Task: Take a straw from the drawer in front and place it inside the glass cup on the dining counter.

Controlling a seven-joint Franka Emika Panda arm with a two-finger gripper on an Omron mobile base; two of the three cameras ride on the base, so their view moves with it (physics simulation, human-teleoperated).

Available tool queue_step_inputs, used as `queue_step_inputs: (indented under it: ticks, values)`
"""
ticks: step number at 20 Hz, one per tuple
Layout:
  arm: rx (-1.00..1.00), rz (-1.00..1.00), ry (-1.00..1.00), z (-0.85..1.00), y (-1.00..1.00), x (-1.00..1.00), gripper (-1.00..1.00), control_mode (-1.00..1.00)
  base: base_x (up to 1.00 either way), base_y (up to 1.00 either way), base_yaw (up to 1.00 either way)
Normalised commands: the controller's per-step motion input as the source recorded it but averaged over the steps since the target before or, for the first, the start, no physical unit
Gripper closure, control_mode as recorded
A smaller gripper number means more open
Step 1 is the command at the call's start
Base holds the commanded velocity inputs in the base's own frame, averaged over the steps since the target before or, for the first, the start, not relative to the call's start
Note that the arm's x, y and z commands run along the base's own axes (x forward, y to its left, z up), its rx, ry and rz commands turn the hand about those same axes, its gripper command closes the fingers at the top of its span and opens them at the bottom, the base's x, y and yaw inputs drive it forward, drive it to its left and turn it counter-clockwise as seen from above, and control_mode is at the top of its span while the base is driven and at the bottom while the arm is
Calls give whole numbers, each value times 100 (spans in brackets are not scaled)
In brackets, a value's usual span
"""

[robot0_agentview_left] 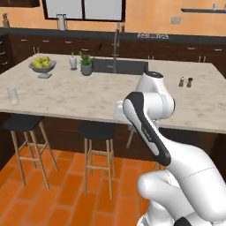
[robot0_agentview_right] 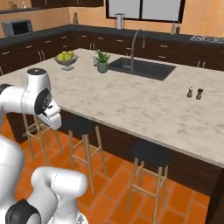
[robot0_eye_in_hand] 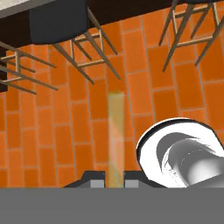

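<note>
Gripping the straw, pincer (fingertips half cut off)

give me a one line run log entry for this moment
stage: carrying | gripper: shut on straw | glass cup: on dining counter, no straw inside | next: likely move toward cup

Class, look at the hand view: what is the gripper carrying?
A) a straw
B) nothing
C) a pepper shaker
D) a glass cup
A: in the hand view the thin pale straw rises from between the tips of the gripper, which are closed on its lower end, above the orange tiled floor.
</note>
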Motion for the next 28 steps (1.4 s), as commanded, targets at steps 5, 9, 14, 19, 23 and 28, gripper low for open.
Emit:
queue_step_inputs:
  ticks: [5,9,14,19,23,28]
  values:
    - [0,0,0,0,0,0,100,100,0,100,-23]
    - [0,0,0,0,0,0,100,100,0,100,-20]
    - [0,0,0,0,0,0,100,100,1,100,-21]
    - [0,0,0,0,0,0,100,100,9,100,-23]
    - [0,0,0,0,0,0,100,100,11,100,-23]
    - [0,0,0,0,0,0,100,100,25,95,-22]
